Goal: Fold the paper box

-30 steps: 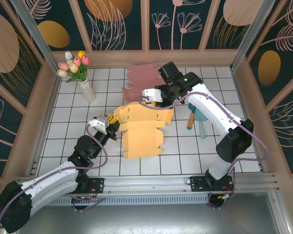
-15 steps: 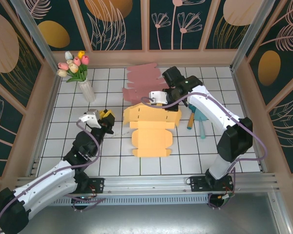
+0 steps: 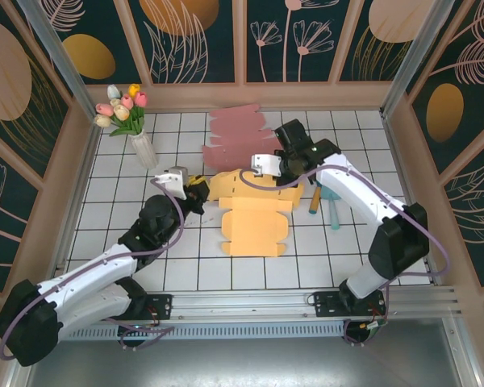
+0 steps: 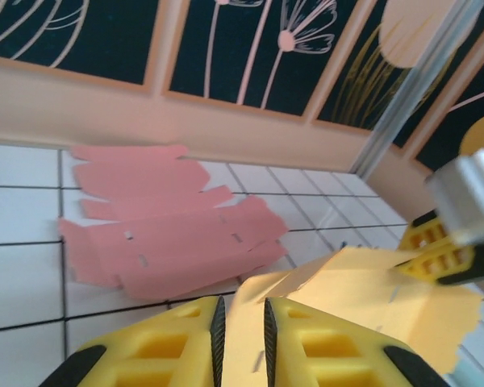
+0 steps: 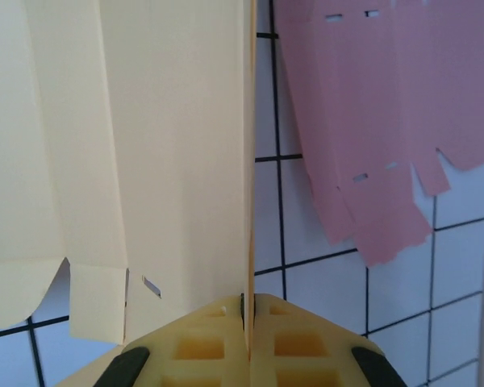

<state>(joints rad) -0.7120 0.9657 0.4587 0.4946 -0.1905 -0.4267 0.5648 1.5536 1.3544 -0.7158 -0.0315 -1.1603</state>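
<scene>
Tulips [image 3: 123, 103] in a vase [image 3: 143, 149] near the table's [image 3: 105, 234] far-left corner and a pink sheet [image 3: 235, 137] by its far edge border the yellow paper box [image 3: 254, 224], lying unfolded mid-table in the overhead view. From the left wrist, the left gripper [image 4: 242, 313] is short of its edge, jaws narrowly parted. From the right wrist, the right gripper [image 5: 248, 302] pinches a raised flap.

paper box [image 3: 254, 227]: centre of table [image 3: 105, 230] | spare blank [image 3: 234, 133]: behind it | vase [image 3: 145, 151]: left | tools [image 3: 334, 207]: right

You look down on a white tiled floor [image 3: 105, 193] ruled with dark grid lines, fenced by dark floral wall panels [image 3: 194, 36] in pale wooden frames [image 3: 239, 40], with aluminium posts [image 3: 55, 58] at the far corners.
</scene>
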